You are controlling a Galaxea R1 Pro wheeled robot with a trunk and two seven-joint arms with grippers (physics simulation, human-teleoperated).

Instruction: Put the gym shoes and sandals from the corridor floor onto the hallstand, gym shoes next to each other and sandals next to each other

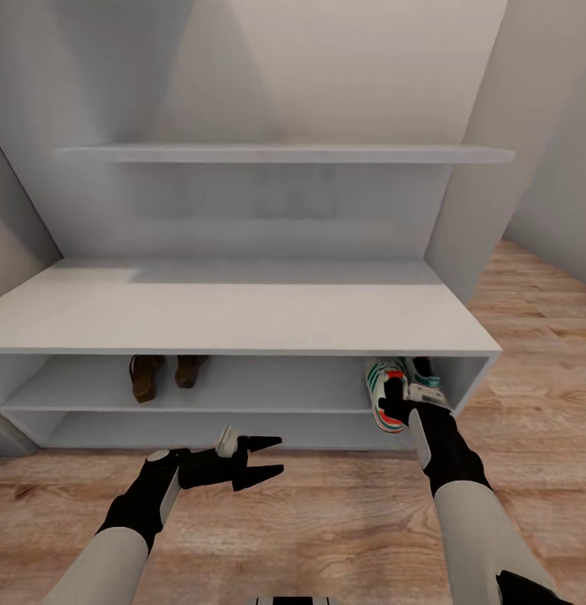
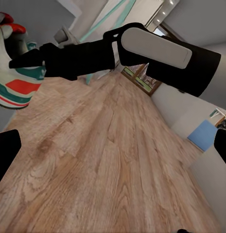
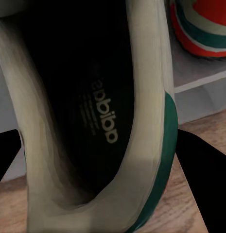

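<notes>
The hallstand stands in front of me on the corridor floor. Both sandals sit side by side at the left of its upper shelf level. The two gym shoes are together at the right end of that level, heels toward me. My right gripper is shut on the left-hand gym shoe, whose dark inside lies between its fingers. The other gym shoe rests just beside it. My left gripper hangs open over the floor, holding nothing.
The hallstand's wide bench top and an upper shelf on the back panel are bare. A lower shelf level runs beneath the shoes. A grey wall closes the right side, with wood floor beside the rack.
</notes>
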